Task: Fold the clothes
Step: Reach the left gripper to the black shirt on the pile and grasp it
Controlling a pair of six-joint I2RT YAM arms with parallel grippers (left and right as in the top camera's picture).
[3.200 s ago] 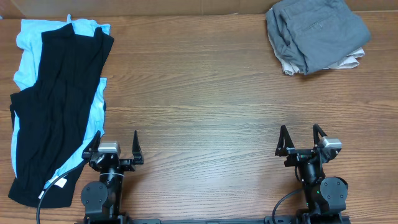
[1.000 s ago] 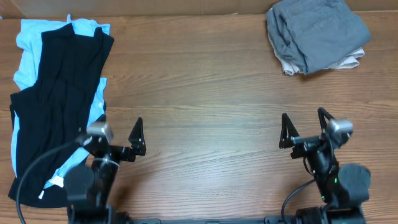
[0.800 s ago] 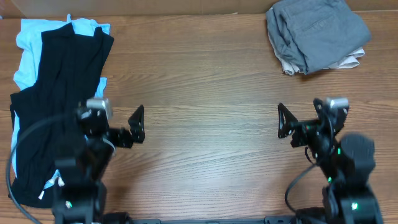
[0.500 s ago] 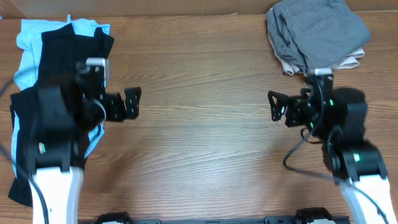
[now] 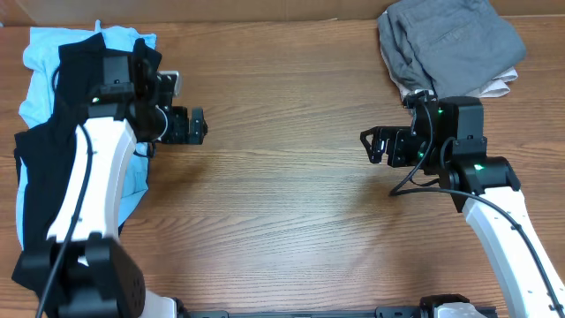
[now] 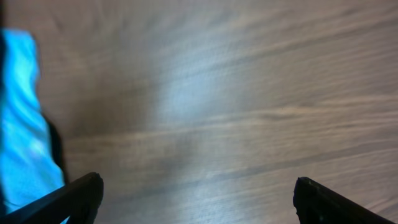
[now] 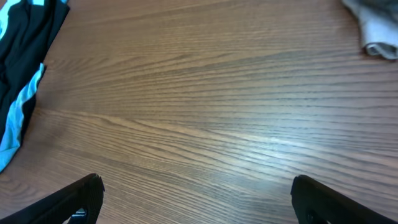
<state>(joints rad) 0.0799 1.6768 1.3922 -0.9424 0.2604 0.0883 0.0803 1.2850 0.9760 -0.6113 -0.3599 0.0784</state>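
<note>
While both arms hang over bare wood with their jaws spread wide and nothing between them, no garment is in hand. The left jaws sit just right of the black T-shirt (image 5: 40, 203), above the table (image 5: 282, 221). The right jaws hover right of the middle, well apart from any cloth.

The black T-shirt lies along the left side of the table, running from far to near, rumpled and partly doubled over itself. It rests on a light blue tee (image 5: 40, 66), whose edges show at the far left corner and along the shirt's right side. A grey garment (image 5: 450, 40) sits bunched at the far right, with a beige garment (image 5: 499, 87) peeking out at its near edge. The left wrist view is blurred and shows only a strip of blue cloth at its left edge.

The shirt looks light, limp and thin, so it probably sags and drapes from wherever it is pinched and holds no shape of its own. It is not fragile, but it may drag the blue tee along if both layers are caught. The safest hold is likely a pinch on the black cloth alone, at an edge or corner such as a shoulder or hem. With one arm on each side, it can be lifted clear and spread flat on the open wood.
</note>
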